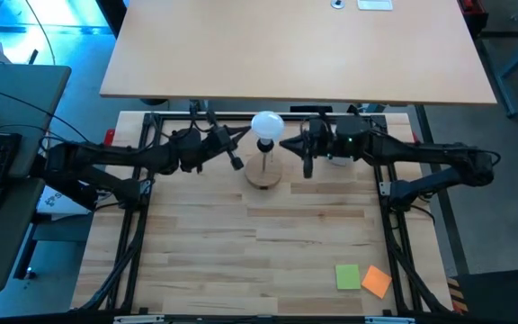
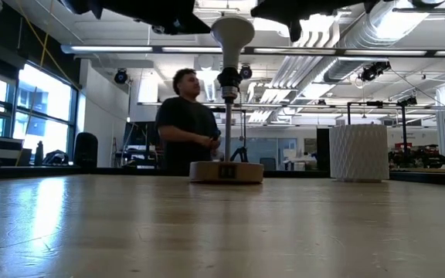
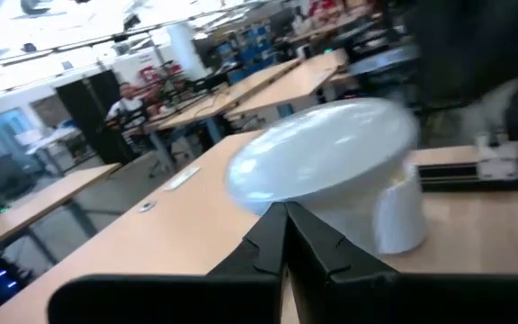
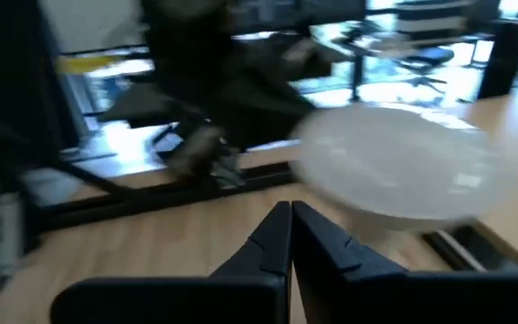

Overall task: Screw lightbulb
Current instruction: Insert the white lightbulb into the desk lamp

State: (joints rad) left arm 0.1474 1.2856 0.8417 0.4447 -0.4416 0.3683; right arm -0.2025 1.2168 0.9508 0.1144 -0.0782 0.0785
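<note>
White frosted lightbulb (image 1: 267, 124) sits upright atop the wooden stand (image 1: 263, 173), between both claws: left gripper (image 1: 237, 163) pinched together, right gripper (image 1: 308, 168) likewise, neither touching it.

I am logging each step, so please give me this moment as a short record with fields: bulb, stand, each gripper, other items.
bulb: lightbulb sits upright in the socket atop the wooden stand
left gripper: left gripper shut, beside the bulb, not touching
right gripper: right gripper shut, on the bulb's other side, apart from it
other items: green note and orange note at the near table edge
background: a person behind the table
</note>
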